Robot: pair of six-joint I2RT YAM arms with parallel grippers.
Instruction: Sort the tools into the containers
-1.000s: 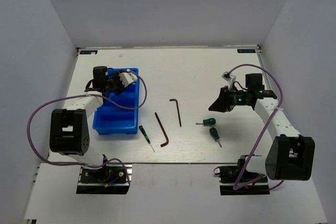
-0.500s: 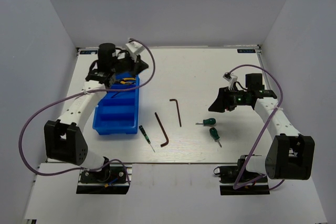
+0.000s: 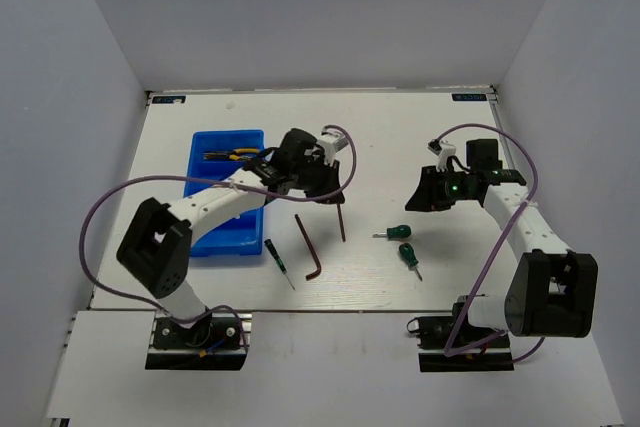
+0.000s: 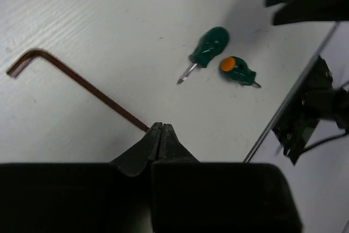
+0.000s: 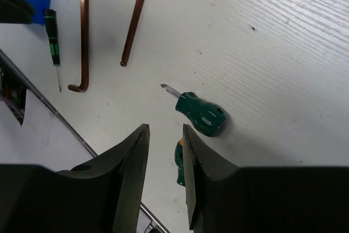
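The left gripper (image 4: 162,129) is clenched, its two dark fingertips pressed flat together with nothing visible between them; it hangs low over the white tabletop (image 3: 400,137) near the middle, with the left arm stretched across the near right part of the tray. In the left wrist view the straight shaft of a dark brown L-shaped hex key (image 4: 82,83) runs up to those fingertips and passes out of sight behind them, so whether tips and shaft touch cannot be told; its short leg is at the far end.

The right gripper (image 5: 164,129) is released, its jaws a narrow gap apart and holding nothing; it hovers on the right side of the table above two stubby tools. The first stubby green-handled screwdriver (image 5: 202,114) lies on its side just beyond the fingertips, blade pointing toward the hex keys; the second stubby green-handled screwdriver (image 4: 237,71), with an orange end cap, lies just beside it.

A second dark L-shaped hex key (image 3: 308,245) lies left of the first, tilted, its short leg at the near end; a thin green-handled screwdriver (image 3: 278,262) lies between it and the tray's near right corner.

The blue rectangular plastic tray (image 3: 230,135) sits on the table's left side; yellow-handled pliers (image 3: 232,155) lie in its far compartment; the nearer compartments are partly hidden by the arm.
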